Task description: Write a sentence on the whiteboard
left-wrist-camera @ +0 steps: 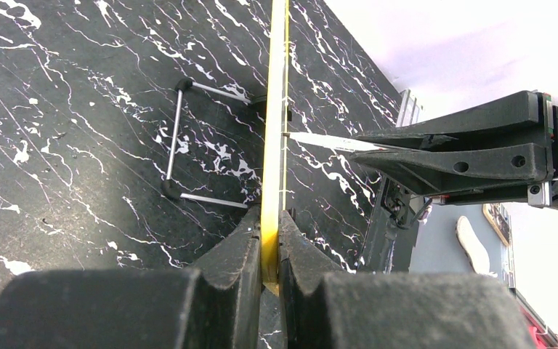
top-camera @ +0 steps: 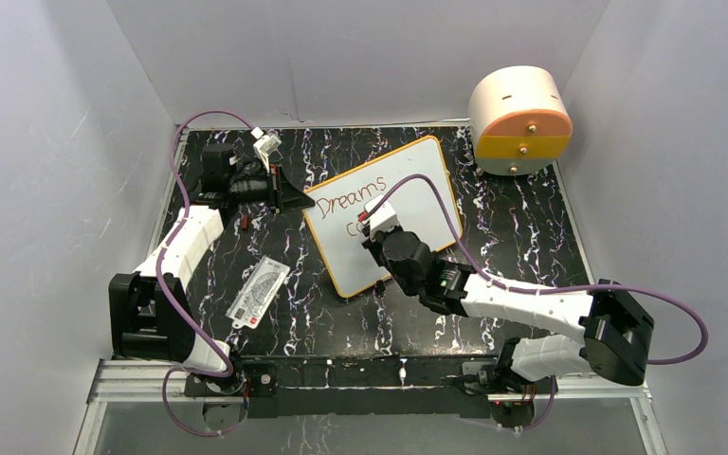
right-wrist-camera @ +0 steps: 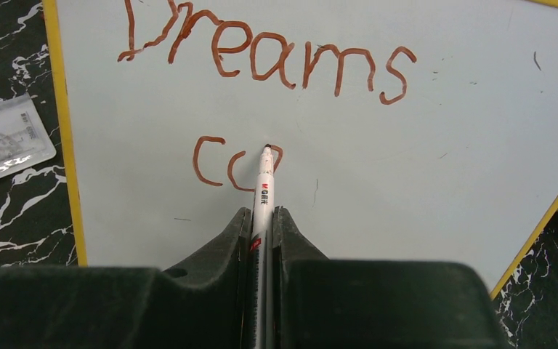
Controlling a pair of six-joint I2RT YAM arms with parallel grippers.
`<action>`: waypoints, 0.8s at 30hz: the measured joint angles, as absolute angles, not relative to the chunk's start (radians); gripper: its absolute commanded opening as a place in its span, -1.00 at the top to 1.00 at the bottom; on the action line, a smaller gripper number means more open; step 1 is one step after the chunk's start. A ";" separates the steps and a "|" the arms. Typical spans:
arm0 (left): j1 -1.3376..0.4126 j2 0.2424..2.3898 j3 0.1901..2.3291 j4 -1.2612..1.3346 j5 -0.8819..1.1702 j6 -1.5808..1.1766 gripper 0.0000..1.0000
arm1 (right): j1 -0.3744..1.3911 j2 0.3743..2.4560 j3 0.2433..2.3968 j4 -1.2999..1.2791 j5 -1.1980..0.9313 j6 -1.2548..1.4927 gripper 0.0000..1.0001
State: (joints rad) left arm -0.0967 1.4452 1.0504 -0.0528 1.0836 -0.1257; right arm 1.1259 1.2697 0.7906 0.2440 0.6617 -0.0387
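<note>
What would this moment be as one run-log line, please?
left gripper: shut on whiteboard | right gripper: shut on marker, tip at writing | sentence: "Dreams" written, second word begun

Readable text sits on the whiteboard [right-wrist-camera: 443,182] only. The sentence [right-wrist-camera: 265,64] is reddish-brown handwriting.
- Far line: "Dreams", capital D, clear in both the top and right wrist views.
- Next line, nearer: "C", then a second letter only partly closed that looks like an "o". The marker [right-wrist-camera: 264,189] tip sits on that stroke.

The marker barrel has a small red-and-black print, brand not legible. The pale card [top-camera: 259,292] on the table, left of the board, shows fine printed marks and scale lines, too small to read.
</note>
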 measured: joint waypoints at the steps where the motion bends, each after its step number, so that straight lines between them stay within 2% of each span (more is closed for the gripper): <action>1: -0.097 1.445 1.050 -0.053 1.083 -0.125 1.00 | 1.126 1.270 0.791 0.244 0.656 -0.040 1.00; 24: -0.112 1.446 1.057 -0.060 1.072 -0.121 1.00 | 1.126 1.239 0.794 0.171 0.576 -0.030 1.00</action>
State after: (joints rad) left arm -0.1116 1.4464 1.0569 -0.0601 1.0721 -0.1211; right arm 1.1259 1.2392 0.7944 0.1707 0.5762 -0.0296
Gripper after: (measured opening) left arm 0.079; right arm 0.195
